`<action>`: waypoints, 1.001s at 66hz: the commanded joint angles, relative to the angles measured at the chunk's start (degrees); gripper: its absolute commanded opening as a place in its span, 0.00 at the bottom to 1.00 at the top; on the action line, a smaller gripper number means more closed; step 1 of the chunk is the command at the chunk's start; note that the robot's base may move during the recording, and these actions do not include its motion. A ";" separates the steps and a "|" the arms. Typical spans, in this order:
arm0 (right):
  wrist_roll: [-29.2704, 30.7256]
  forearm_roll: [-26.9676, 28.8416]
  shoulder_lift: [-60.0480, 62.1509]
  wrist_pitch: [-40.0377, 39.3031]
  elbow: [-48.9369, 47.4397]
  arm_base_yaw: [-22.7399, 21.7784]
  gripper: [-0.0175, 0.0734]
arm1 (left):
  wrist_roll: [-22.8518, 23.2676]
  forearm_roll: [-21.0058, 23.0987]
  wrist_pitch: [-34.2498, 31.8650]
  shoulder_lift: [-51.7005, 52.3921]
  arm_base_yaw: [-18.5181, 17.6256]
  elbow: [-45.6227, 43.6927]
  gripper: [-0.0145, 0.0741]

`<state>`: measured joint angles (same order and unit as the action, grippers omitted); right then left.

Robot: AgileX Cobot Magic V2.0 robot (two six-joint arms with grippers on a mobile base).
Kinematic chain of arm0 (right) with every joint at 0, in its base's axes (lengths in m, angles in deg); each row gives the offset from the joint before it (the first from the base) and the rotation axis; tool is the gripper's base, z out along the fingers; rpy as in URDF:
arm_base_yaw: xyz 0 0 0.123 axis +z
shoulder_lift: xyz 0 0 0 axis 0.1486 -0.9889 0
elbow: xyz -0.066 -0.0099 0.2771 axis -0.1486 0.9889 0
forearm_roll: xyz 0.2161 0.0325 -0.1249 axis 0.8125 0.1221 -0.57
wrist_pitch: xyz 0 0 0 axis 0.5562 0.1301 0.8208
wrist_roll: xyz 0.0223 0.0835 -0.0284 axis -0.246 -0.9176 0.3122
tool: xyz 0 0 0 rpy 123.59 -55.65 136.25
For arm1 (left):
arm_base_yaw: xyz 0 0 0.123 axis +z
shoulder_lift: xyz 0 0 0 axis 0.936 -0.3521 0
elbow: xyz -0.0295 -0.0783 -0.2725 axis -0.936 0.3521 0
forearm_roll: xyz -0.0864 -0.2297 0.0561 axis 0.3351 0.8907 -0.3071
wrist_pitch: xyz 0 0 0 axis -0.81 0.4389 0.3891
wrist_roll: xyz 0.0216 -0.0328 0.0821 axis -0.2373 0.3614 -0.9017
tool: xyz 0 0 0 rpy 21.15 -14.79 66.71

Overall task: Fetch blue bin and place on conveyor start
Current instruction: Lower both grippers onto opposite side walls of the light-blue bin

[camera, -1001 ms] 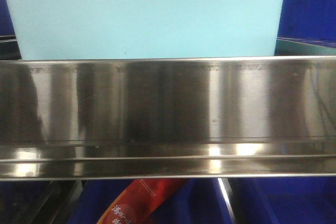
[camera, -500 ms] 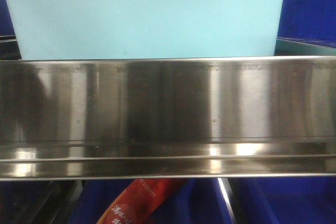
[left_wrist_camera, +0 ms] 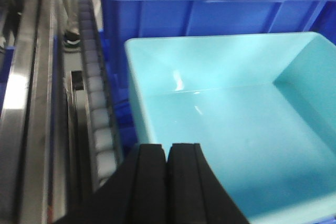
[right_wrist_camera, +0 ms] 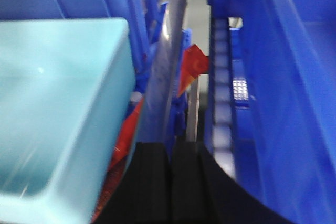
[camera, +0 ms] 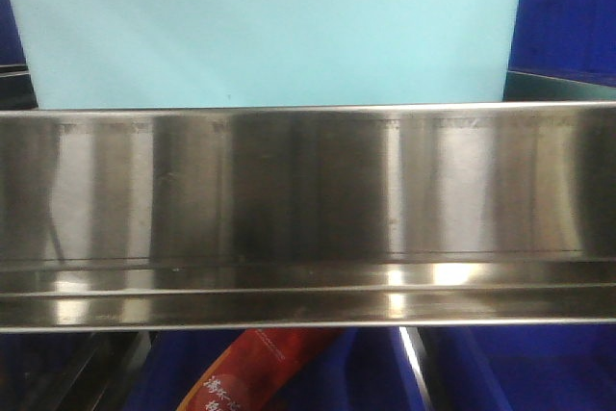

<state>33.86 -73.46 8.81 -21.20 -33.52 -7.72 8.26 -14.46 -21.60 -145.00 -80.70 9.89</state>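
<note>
Observe the brushed stainless-steel shelf rail (camera: 308, 199), which spans the whole front view. The pale aqua rectangular plastic bin (camera: 269, 36) stands on the shelf directly behind the rail's top edge. A dark royal-blue plastic crate (left_wrist_camera: 210, 3) stands just behind the bin. The left tool (left_wrist_camera: 167, 177) hangs at the bin's left wall with its black pads pressed together. The right tool (right_wrist_camera: 170, 182) hangs just beside the bin's right wall, pads likewise together. A red printed packet (camera: 260, 368) shows below the rail.
</note>
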 commanded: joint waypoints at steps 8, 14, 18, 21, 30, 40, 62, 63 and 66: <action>-10.22 -8.44 -7.34 -0.61 -6.82 4.42 0.04 | 18.98 -17.26 2.62 -9.39 -6.65 -9.64 0.04; -15.52 -15.08 -10.50 0.36 -9.45 7.61 0.04 | 21.92 -19.44 4.75 -12.78 -7.35 -13.07 0.04; -17.36 -16.84 -12.48 0.45 -10.80 9.88 0.04 | 21.90 -18.97 5.67 -14.88 -7.35 -14.59 0.04; -18.45 -17.40 -13.92 1.72 -11.70 11.15 0.04 | 21.90 -18.97 6.15 -16.02 -7.35 -15.21 0.04; -21.98 -17.99 -18.97 5.21 -14.55 13.73 0.04 | 21.90 -18.97 6.55 -18.73 -7.35 -15.64 0.04; -23.88 -17.99 -23.85 8.88 -18.58 14.53 0.04 | 21.99 -18.97 7.16 -19.96 -7.35 -15.64 0.04; -26.79 -21.69 -29.45 12.61 -26.68 16.89 0.04 | 23.52 -19.07 7.38 -20.81 -7.24 -15.64 0.04; -26.79 -21.69 -29.62 12.76 -26.79 16.89 0.04 | 23.52 -19.07 7.38 -20.81 -7.24 -15.64 0.04; -26.79 -21.69 -29.77 13.59 -27.27 16.94 0.04 | 23.52 -19.16 7.38 -20.81 -7.24 -15.64 0.04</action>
<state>7.57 -93.77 -20.62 -8.85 -59.46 9.09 30.98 -33.29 -13.87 -165.74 -87.64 -5.11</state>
